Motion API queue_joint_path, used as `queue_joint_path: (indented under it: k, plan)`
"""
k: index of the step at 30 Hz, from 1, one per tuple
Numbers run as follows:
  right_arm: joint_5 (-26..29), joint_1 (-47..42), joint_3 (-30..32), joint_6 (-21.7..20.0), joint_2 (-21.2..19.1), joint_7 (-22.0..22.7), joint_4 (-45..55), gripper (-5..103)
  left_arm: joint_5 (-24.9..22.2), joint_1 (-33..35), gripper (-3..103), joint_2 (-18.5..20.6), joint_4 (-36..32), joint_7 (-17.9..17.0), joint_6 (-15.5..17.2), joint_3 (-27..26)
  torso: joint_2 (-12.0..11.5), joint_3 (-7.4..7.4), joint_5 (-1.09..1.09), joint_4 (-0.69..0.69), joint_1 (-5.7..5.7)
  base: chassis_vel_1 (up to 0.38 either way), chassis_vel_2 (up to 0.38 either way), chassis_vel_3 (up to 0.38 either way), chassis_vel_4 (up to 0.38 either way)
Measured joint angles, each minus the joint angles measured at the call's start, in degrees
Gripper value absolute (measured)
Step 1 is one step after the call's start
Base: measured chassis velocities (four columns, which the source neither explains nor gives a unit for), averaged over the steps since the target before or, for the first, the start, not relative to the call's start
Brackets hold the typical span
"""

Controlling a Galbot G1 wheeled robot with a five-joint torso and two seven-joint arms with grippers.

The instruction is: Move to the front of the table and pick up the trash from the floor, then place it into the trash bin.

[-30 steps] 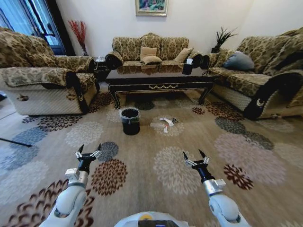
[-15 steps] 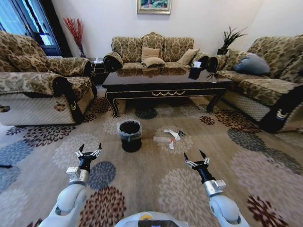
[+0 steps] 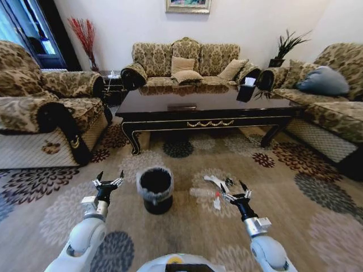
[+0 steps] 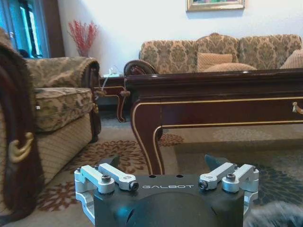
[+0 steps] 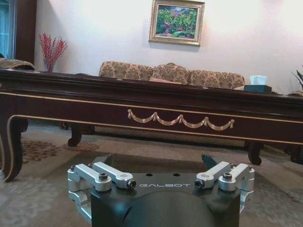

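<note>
**Closer to the table, bin and litter now between your arms**

Your head view has shifted since a second ago: the table (image 3: 207,106) fills far more of the picture, and the trash bin (image 3: 155,189) and the trash (image 3: 215,190) now sit much lower, nearly level with your grippers. That is the camera travelling with the base; the things themselves lie in the same arrangement on the patterned carpet (image 3: 317,226).

The bin stands upright on the carpet in front of the table, its bag folded over the rim; its inside looks dark and you cannot tell what it holds. The trash lies just to its right: white paper scraps and a piece with a red end.

Your left gripper (image 3: 108,182) hovers beside the bin, fingers spread apart and holding nothing. Your right gripper (image 3: 235,191) hangs right by the litter, fingers likewise spread and holding nothing. A tissue box (image 3: 247,92) rests on the tabletop.
</note>
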Motion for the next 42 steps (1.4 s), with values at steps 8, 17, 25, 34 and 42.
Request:
queue_joint_path:
  k: [8,17,25,34,42]
  plan:
    - [-1.0,-0.2,0.0,0.4,0.6,0.0,-0.5,100,-5.4,0.1,100,1.7,-7.1,-6.6,12.5,2.1,0.0,-0.05,0.02,-0.01,-0.01,-0.089,0.101,0.080,-0.076]
    - [-1.4,-1.0,0.4,0.6,0.9,0.0,-0.5,100,-22.6,-1.5,100,5.1,-14.0,-16.8,31.4,2.0,0.0,-0.02,0.00,0.00,-0.02,0.027,-0.038,-0.017,0.037]
    - [-2.1,-2.2,0.7,1.0,1.9,-0.1,0.3,100,-45.1,-9.0,100,5.7,-8.5,-30.3,32.7,5.5,0.0,-0.02,0.00,-0.01,-0.02,0.000,0.000,0.000,0.000]
    - [-2.3,-2.7,1.1,1.4,2.3,-0.2,0.3,100,-53.1,-17.1,98,5.1,-0.3,-36.9,32.4,11.7,0.0,-0.02,0.01,-0.01,-0.02,0.000,0.000,0.000,0.000]
    - [-2.2,-1.7,0.4,1.5,2.0,-0.2,-0.7,100,-52.5,-18.6,98,5.2,4.2,-37.0,32.2,14.5,0.0,-0.01,0.01,0.01,-0.02,0.000,0.000,0.000,0.000]
